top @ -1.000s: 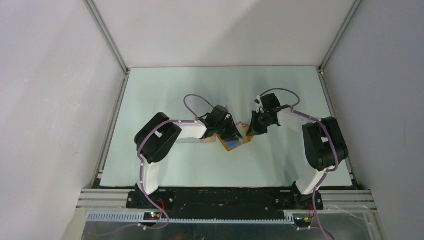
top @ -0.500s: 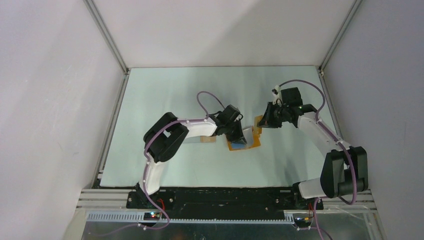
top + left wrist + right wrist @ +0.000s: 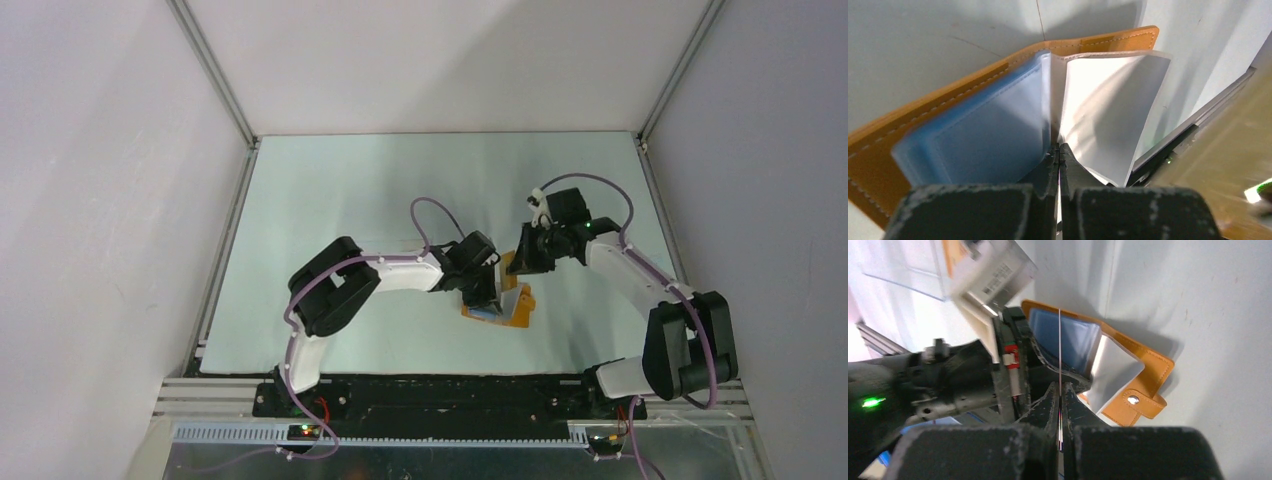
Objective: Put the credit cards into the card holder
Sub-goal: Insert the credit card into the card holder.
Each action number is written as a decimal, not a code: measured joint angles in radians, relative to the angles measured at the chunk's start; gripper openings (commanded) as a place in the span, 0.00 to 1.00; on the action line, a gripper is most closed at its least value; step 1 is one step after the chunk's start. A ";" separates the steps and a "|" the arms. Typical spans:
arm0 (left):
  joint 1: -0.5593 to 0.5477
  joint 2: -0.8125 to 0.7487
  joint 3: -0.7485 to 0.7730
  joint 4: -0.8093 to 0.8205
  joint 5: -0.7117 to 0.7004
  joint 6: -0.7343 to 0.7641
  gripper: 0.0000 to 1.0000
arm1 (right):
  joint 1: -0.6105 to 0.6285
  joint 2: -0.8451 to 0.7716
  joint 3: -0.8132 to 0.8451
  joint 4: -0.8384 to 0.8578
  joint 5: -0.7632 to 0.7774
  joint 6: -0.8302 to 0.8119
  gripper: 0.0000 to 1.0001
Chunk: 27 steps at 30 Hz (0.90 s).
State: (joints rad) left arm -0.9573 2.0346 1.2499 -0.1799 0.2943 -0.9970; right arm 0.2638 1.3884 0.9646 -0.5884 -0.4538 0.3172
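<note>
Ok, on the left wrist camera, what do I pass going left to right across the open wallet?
Wallet: orange cover → blue pocket → left gripper pinching the fold → white leaf → blurred tan card at the right edge.

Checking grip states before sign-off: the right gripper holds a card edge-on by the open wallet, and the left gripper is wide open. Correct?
Not quite. The left gripper is shut, its tips at the fold between the inner panels of the wallet, as the left wrist view shows. The right gripper does hold a card edge-on by the open wallet.
</note>
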 measured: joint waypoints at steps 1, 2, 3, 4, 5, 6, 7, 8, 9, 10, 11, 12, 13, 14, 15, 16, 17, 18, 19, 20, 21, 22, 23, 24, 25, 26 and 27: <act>-0.005 -0.002 -0.001 -0.005 -0.002 -0.006 0.04 | 0.010 0.001 -0.016 0.003 0.010 0.000 0.00; -0.008 -0.003 -0.001 -0.010 -0.003 -0.008 0.05 | 0.022 0.003 -0.033 0.002 0.024 0.002 0.00; -0.010 -0.004 -0.002 -0.013 -0.003 -0.013 0.08 | 0.029 0.007 -0.047 0.002 0.035 0.003 0.00; -0.010 -0.006 -0.005 -0.014 -0.003 -0.016 0.10 | 0.034 0.012 -0.063 0.003 0.054 0.003 0.00; -0.011 -0.011 -0.009 -0.018 -0.004 -0.017 0.15 | 0.034 0.021 -0.082 0.002 0.076 0.005 0.00; -0.011 -0.018 -0.016 -0.024 -0.007 -0.018 0.17 | 0.034 0.025 -0.089 0.001 0.083 0.006 0.00; -0.011 -0.027 -0.025 -0.032 -0.010 -0.020 0.22 | 0.034 0.030 -0.102 0.003 0.099 0.010 0.00; -0.011 -0.039 -0.033 -0.041 -0.013 -0.021 0.27 | 0.037 0.032 -0.116 0.003 0.113 0.016 0.00; -0.008 -0.053 -0.044 -0.051 -0.020 -0.019 0.29 | 0.038 0.033 -0.129 0.003 0.127 0.023 0.00; -0.004 -0.068 -0.054 -0.063 -0.025 -0.017 0.32 | 0.041 0.033 -0.141 0.003 0.137 0.027 0.00; 0.000 -0.086 -0.068 -0.077 -0.030 -0.017 0.33 | 0.047 0.033 -0.150 0.003 0.143 0.031 0.00; 0.006 -0.103 -0.080 -0.090 -0.033 -0.015 0.34 | 0.055 0.033 -0.157 0.003 0.151 0.037 0.00; 0.013 -0.117 -0.090 -0.100 -0.034 -0.014 0.34 | 0.063 0.034 -0.160 0.003 0.155 0.042 0.00; 0.020 -0.127 -0.098 -0.104 -0.037 -0.013 0.34 | 0.072 0.035 -0.161 0.004 0.159 0.047 0.00; 0.032 -0.142 -0.111 -0.109 -0.038 -0.010 0.34 | 0.083 0.039 -0.161 0.009 0.166 0.049 0.00; 0.045 -0.154 -0.124 -0.114 -0.040 -0.006 0.34 | 0.090 0.042 -0.161 0.013 0.169 0.050 0.00; 0.059 -0.166 -0.140 -0.117 -0.041 -0.003 0.34 | 0.099 0.046 -0.161 0.019 0.172 0.051 0.00; 0.070 -0.176 -0.153 -0.121 -0.043 0.001 0.34 | 0.108 0.051 -0.161 0.025 0.175 0.053 0.00; 0.080 -0.187 -0.167 -0.121 -0.042 0.003 0.34 | 0.112 0.055 -0.161 0.030 0.177 0.055 0.00; 0.088 -0.201 -0.183 -0.119 -0.043 0.005 0.34 | 0.117 0.060 -0.161 0.036 0.177 0.056 0.00; 0.095 -0.217 -0.200 -0.121 -0.047 0.011 0.34 | 0.121 0.063 -0.162 0.040 0.178 0.056 0.00; 0.102 -0.230 -0.213 -0.122 -0.049 0.014 0.34 | 0.125 0.067 -0.162 0.045 0.177 0.056 0.00; 0.108 -0.242 -0.228 -0.122 -0.053 0.020 0.34 | 0.128 0.071 -0.162 0.049 0.177 0.057 0.00; 0.112 -0.250 -0.237 -0.123 -0.055 0.023 0.35 | 0.128 0.073 -0.162 0.052 0.176 0.057 0.00; 0.119 -0.259 -0.246 -0.123 -0.058 0.029 0.35 | 0.129 0.076 -0.162 0.058 0.174 0.057 0.00; 0.122 -0.267 -0.254 -0.123 -0.060 0.034 0.35 | 0.130 0.078 -0.162 0.064 0.169 0.057 0.00; 0.126 -0.272 -0.258 -0.124 -0.063 0.039 0.34 | 0.132 0.079 -0.162 0.069 0.165 0.057 0.00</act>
State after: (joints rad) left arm -0.8318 1.7630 0.9916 -0.3042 0.2310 -0.9585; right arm 0.3954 1.4677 0.8028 -0.5190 -0.2890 0.3744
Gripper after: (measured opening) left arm 0.342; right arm 0.009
